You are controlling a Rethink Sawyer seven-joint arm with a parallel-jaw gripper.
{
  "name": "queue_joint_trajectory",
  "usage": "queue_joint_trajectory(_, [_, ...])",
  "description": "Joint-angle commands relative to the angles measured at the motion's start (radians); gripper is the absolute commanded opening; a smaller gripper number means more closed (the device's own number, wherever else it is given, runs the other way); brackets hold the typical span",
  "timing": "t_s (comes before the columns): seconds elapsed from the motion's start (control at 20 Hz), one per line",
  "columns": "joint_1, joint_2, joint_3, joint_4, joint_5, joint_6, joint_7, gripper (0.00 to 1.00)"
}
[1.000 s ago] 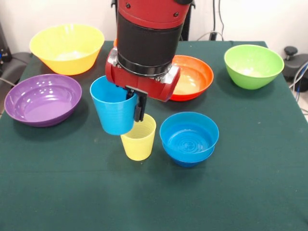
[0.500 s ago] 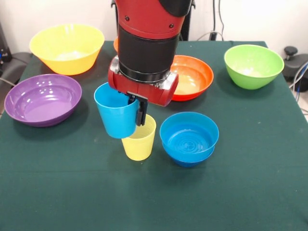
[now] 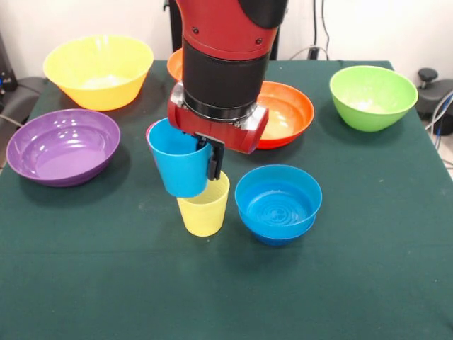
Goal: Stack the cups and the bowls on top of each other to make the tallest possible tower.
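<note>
Since the earlier frame the arm and the light blue cup have shifted right in the frame, so the cup now hangs partly over the yellow cup. A sliver of red-pink now shows at the blue cup's left rim, behind it; too little visible to say what it is.

End effector, centre frame: fingers pinch the right wall of the light blue cup, one dark finger visible outside the rim. Cup held upright, off the tabletop, its base overlapping the upper left rim of the yellow cup; contact cannot be told.

Yellow cup stands upright on the tabletop, just left of the blue bowl, close but apart.

Large yellow bowl upper left. Purple bowl at left edge. Orange bowl behind the arm, right of centre; a second orange bowl peeks out at the arm's left. Lime green bowl upper right.
</note>
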Motion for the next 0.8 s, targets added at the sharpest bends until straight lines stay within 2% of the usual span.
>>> queue_joint_trajectory(0.05, [0.036,0.04,0.007,0.107,0.027,-0.05,0.19,0.0])
queue_joint_trajectory(0.8, [0.061,0.066,-0.039,0.169,0.087,-0.175,0.205,0.0])
